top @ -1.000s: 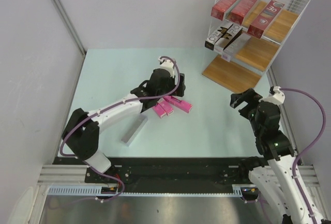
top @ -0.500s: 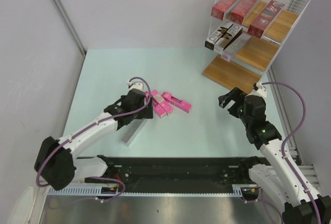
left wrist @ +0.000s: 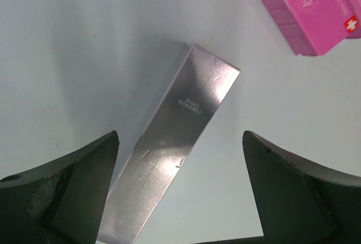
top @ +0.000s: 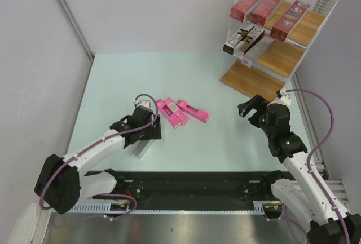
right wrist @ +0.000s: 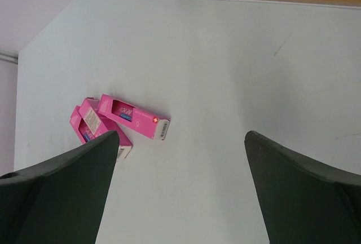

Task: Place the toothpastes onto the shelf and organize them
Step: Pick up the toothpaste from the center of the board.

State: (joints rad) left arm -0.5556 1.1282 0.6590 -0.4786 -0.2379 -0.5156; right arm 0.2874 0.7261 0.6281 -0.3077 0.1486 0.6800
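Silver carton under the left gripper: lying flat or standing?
Lying flat: the silver carton rests broad face up on the table, under the open left gripper.

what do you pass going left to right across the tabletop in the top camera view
silver-grey carton → three pink cartons → right gripper
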